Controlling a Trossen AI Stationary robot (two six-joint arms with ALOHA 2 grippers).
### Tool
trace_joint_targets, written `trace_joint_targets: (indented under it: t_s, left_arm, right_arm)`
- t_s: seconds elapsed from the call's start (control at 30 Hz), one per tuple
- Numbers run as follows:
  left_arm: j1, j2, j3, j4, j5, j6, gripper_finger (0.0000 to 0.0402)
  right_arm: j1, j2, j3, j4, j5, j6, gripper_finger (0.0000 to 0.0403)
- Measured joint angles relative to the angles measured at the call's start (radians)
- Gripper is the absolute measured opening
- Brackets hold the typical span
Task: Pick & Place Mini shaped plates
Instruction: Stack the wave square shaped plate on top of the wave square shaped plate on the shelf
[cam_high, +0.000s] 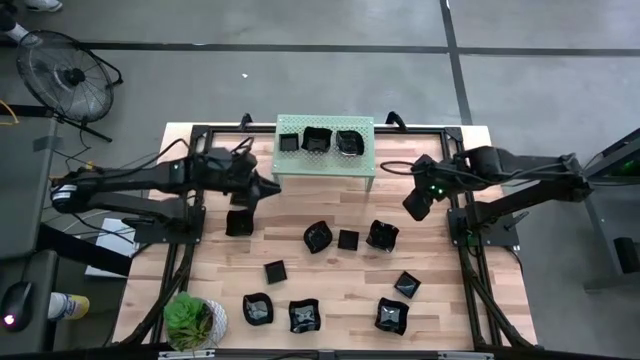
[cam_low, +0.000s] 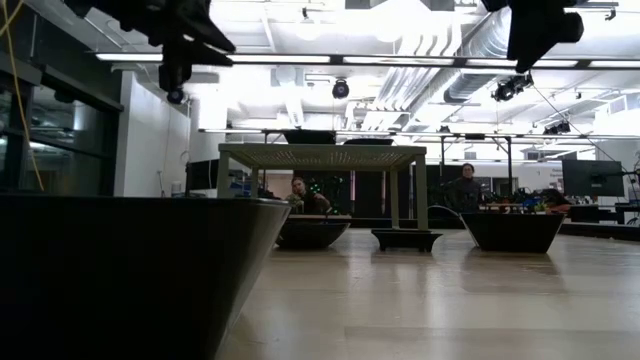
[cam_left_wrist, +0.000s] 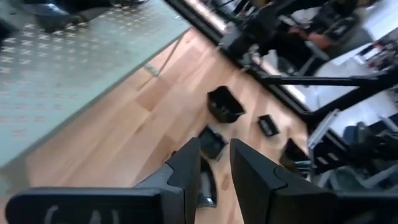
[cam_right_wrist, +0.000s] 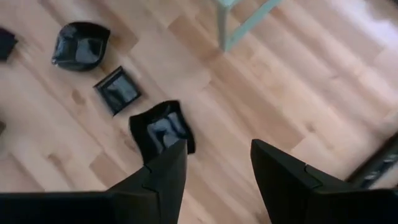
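Right gripper (cam_high: 417, 205) hangs released at frame right, left gripper (cam_high: 262, 190), pinch unclear, beside the green shelf (cam_high: 368, 124) holding three mini shaped plates (cam_high: 317, 138), others strewn below: light, slick, best pinched by a raised rim.

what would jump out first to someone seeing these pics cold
Small glossy black mini shaped plates lie scattered over the near half of the wooden table, with three more lined up on top of the pale green shelf at the far edge. Two dark arms reach in from the sides: the left gripper near the shelf's left leg, the right gripper open above bare wood right of the shelf. A green potted plant sits at the near left corner.
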Motion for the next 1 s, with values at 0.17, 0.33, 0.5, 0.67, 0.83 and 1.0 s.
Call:
trace_joint_targets:
  t_s: [0.17, 0.33, 0.5, 0.67, 0.83, 1.0]
  left_arm:
    - [-0.073, -0.041, -0.046, 0.066, -0.051, -0.002, 0.0085]
    - [-0.129, -0.049, -0.049, 0.061, -0.090, 0.002, 0.0085]
    - [-0.146, -0.048, -0.049, 0.059, -0.110, 0.008, 0.0085]
    - [-0.143, -0.048, -0.049, 0.059, -0.112, 0.009, 0.0085]
    - [-0.143, -0.048, -0.049, 0.059, -0.111, 0.016, 0.0085]
    - [-0.143, -0.048, -0.049, 0.058, -0.110, 0.029, 0.0085]
  right_arm:
    - [0.033, -0.006, -0.159, 0.107, -0.101, 0.052, 0.0168]
    - [0.040, -0.006, -0.330, 0.199, -0.123, 0.356, 0.0167]
    - [0.052, -0.006, -0.473, 0.351, -0.186, 0.589, 0.0163]
    - [0.098, -0.006, -0.586, 0.598, -0.225, 0.760, 0.0156]
    - [0.178, -0.006, -0.642, 0.698, -0.143, 0.947, 0.0150]
    - [0.244, 0.003, -0.649, 0.698, -0.100, 1.037, 0.0149]
